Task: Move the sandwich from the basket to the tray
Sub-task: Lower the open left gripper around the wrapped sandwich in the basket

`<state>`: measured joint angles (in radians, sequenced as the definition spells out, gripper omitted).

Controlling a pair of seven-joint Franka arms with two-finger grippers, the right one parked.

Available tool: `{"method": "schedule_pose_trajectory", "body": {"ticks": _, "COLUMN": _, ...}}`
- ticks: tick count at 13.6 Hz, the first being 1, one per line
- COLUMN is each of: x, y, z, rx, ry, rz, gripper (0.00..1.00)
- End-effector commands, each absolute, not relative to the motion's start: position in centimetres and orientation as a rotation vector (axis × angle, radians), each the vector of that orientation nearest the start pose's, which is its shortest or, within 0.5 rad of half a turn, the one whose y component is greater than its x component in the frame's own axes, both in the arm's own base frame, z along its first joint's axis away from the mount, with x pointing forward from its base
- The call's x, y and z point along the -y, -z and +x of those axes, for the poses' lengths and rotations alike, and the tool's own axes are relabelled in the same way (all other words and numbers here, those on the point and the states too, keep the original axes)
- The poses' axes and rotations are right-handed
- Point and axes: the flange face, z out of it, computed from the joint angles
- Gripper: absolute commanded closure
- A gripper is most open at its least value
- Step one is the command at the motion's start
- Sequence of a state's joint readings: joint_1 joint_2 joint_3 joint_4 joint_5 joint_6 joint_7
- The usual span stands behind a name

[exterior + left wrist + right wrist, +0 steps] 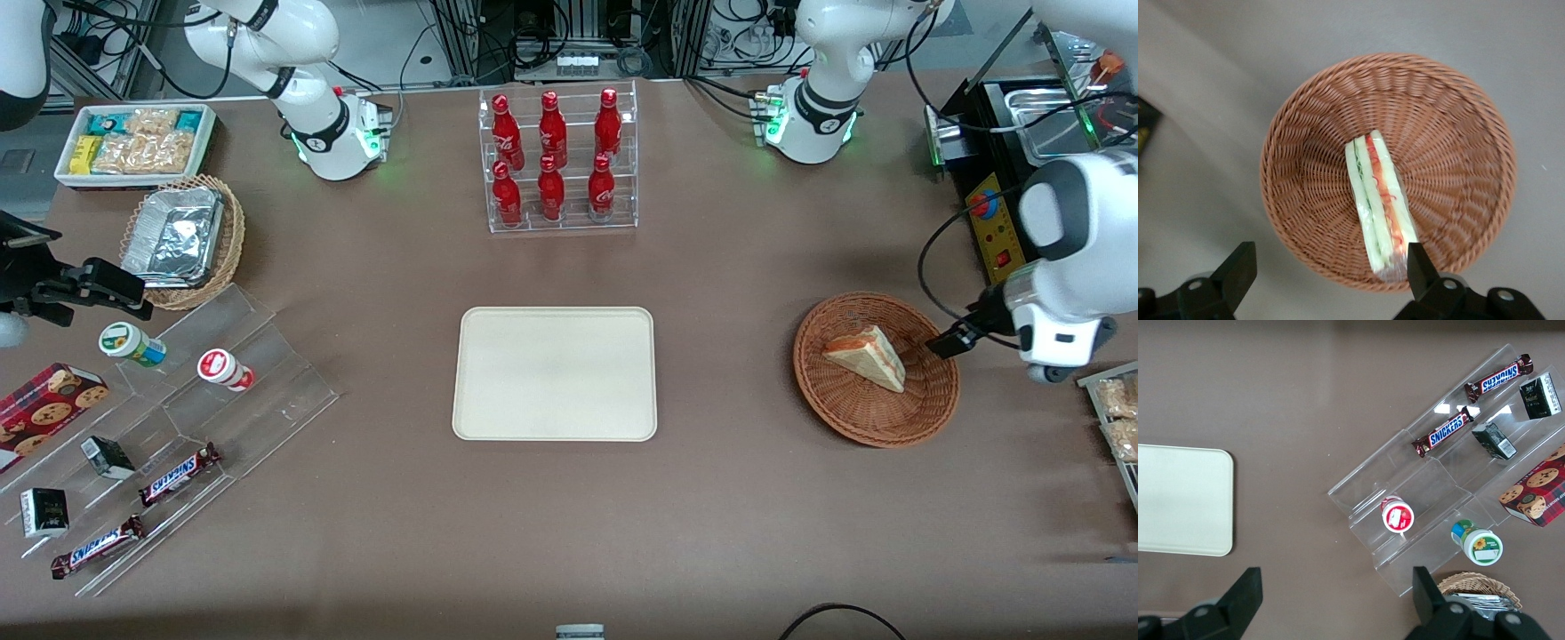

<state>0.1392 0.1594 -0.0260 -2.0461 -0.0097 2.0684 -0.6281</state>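
Woven reddish-brown wicker forms the round basket, set on the table toward the working arm's end, well apart from the cream tray. Inside the basket the sandwich is seen lying untouched, a pale wedge with orange-red filling. The gripper is held above the basket's rim, fingers spread wide and holding nothing. The approach step appears to be in hand; next, centring over the sandwich and a descent would be called for.

We read "SNICKERS" on two chocolate bars lying on the clear stepped stand. The red bottles carry white script too small to read.
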Motion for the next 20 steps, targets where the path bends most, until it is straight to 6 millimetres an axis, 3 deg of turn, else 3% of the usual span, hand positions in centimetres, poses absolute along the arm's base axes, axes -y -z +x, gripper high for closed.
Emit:
{"method": "schedule_pose_trajectory", "body": {"ticks": 1, "x": -5.7, "y": -31.3, "z": 56.3, "rx": 1.354, "ry": -0.199, "rz": -2.815, "gripper": 0.0}}
{"method": "schedule_pose_trajectory", "body": {"ticks": 4, "x": -5.7, "y": -28.8, "z": 56.7, "rx": 1.624, "ry": -0.203, "rz": -2.731, "gripper": 0.0}}
{"method": "schedule_pose_trajectory", "body": {"ticks": 8, "x": -5.1, "y": -25.9, "z": 56.2, "rx": 1.749, "ry": -0.195, "rz": -2.653, "gripper": 0.0}}
{"method": "schedule_pose_trajectory", "body": {"ticks": 11, "x": -4.5, "y": -23.3, "z": 54.9, "rx": 1.745, "ry": -0.201, "rz": -2.647, "gripper": 0.0}}
{"method": "schedule_pose_trajectory", "body": {"ticks": 15, "x": -4.2, "y": -22.5, "z": 54.7, "rx": 1.739, "ry": -0.194, "rz": -2.653, "gripper": 0.01}}
{"method": "schedule_pose_trajectory", "body": {"ticks": 17, "x": -2.3, "y": -21.9, "z": 54.9, "rx": 1.704, "ry": -0.201, "rz": -2.673, "gripper": 0.02}}
{"method": "schedule_pose_trajectory", "body": {"ticks": 20, "x": -1.0, "y": -20.7, "z": 55.2, "rx": 1.748, "ry": -0.168, "rz": -2.653, "gripper": 0.09}}
